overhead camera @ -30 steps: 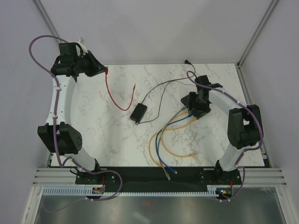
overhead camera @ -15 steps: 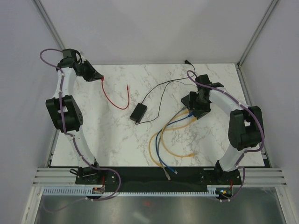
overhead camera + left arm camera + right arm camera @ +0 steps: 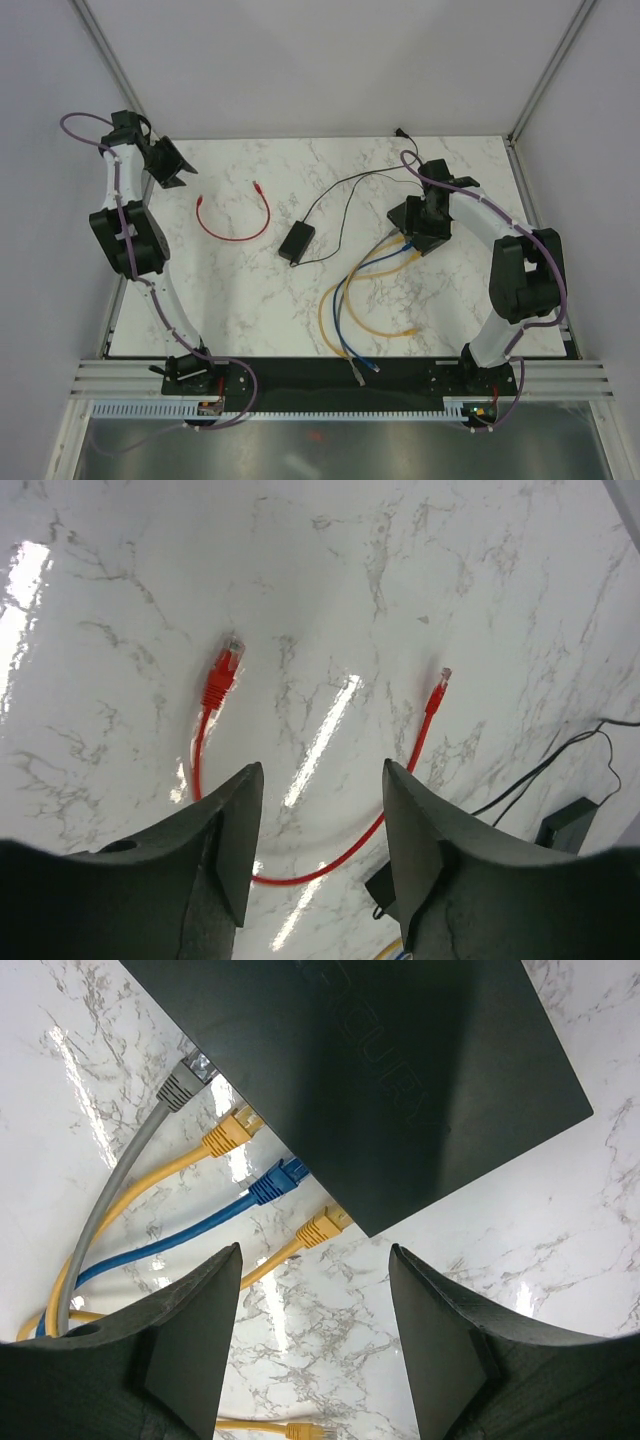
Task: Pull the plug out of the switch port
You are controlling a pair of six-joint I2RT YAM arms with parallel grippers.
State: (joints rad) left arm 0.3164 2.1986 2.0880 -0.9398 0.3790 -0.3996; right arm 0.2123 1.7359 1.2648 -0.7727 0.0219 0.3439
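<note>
The switch (image 3: 400, 1060) is a flat black box under my right gripper (image 3: 315, 1252), which hovers open just off its socket edge with nothing between the fingers. Along that edge sit a grey plug (image 3: 180, 1085), a yellow plug (image 3: 232, 1132), a blue plug (image 3: 278, 1182) and another yellow plug (image 3: 322, 1226). From above, the right gripper (image 3: 425, 215) hides most of the switch (image 3: 408, 212). My left gripper (image 3: 168, 170) is at the far left corner, open and empty. Below it a red cable (image 3: 350, 850) lies loose on the marble, both its plugs free.
A small black power brick (image 3: 296, 242) with thin black cords lies mid-table. Yellow, blue and grey cables (image 3: 345, 300) loop from the switch toward the front edge, their loose ends (image 3: 365, 368) near the black rail. White walls close in left and back.
My left gripper has opened and let go of the red cable, which now lies flat on the table. The left arm drew back toward the far left corner. The right arm has not moved.
</note>
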